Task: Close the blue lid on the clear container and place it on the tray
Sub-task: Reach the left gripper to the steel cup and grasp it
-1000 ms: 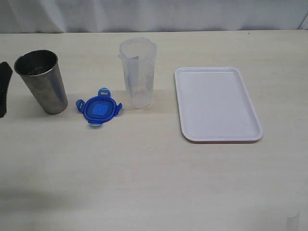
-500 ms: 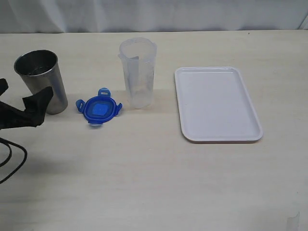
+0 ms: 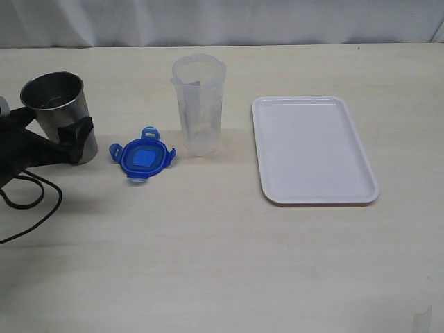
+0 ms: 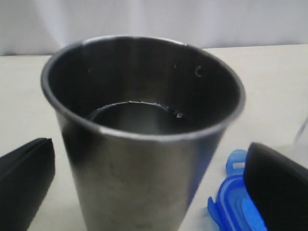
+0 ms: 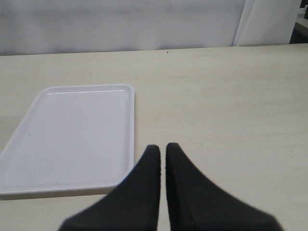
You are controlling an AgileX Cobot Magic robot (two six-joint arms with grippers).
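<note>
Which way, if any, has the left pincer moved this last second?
Yes: the left pincer came in from the left edge, rightward up to the unmoved steel cup.

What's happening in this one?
Nothing is held yet. The left tool is open, with the steel cup between its fingers. The blue lid lies on the table between that cup and the upright, uncovered clear container. The right tool is shut, near the white tray.
</note>
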